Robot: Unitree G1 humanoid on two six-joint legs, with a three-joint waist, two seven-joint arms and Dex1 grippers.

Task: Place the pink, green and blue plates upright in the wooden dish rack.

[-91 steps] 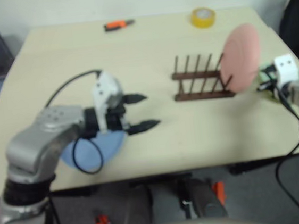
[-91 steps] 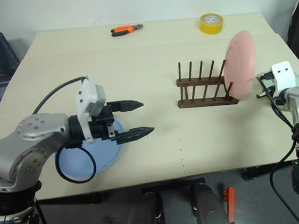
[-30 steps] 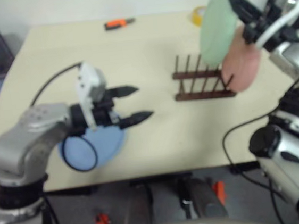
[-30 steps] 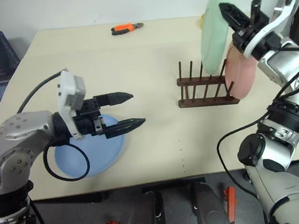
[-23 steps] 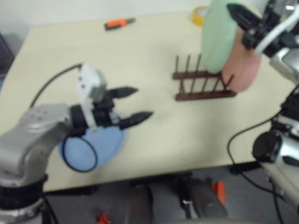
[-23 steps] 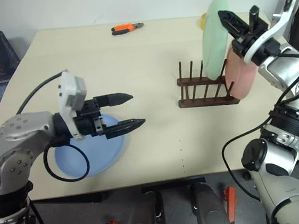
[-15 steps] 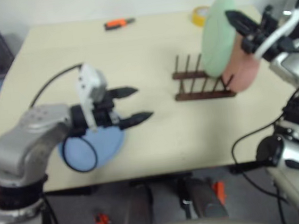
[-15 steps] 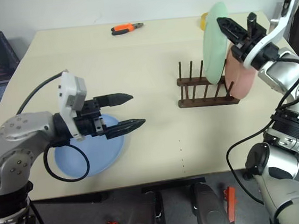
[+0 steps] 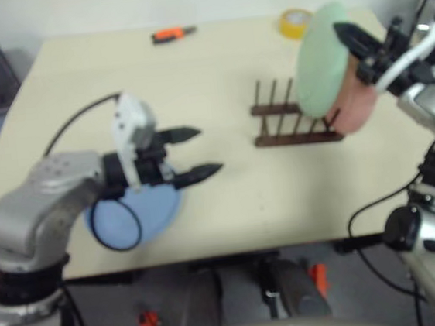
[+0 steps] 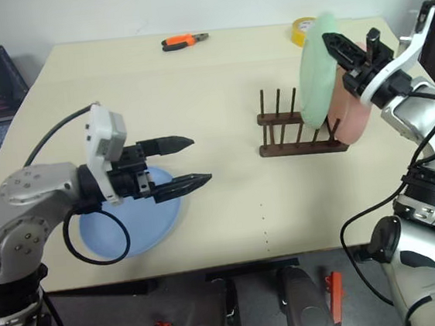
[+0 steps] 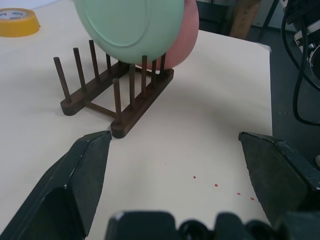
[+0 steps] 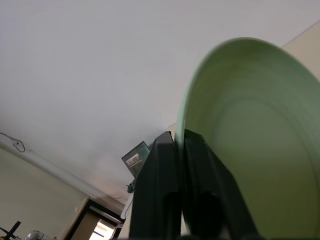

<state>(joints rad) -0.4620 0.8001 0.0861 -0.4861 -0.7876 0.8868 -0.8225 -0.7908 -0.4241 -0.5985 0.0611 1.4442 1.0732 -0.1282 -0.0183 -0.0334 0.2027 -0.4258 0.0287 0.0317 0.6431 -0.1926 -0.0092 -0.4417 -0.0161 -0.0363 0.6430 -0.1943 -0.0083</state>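
Above wooden dish rack, green plate, right fingers pinching

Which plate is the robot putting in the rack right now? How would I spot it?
Look at the wooden dish rack on the right side of the tan table. A pink plate stands at its far right end, and just left of it the right gripper pinches the rim of the green plate. It is the only mint-green one, standing on edge.

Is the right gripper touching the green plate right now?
Touching. The right wrist view shows the right gripper with both fingers closed against the rim of the green plate, one on each face.
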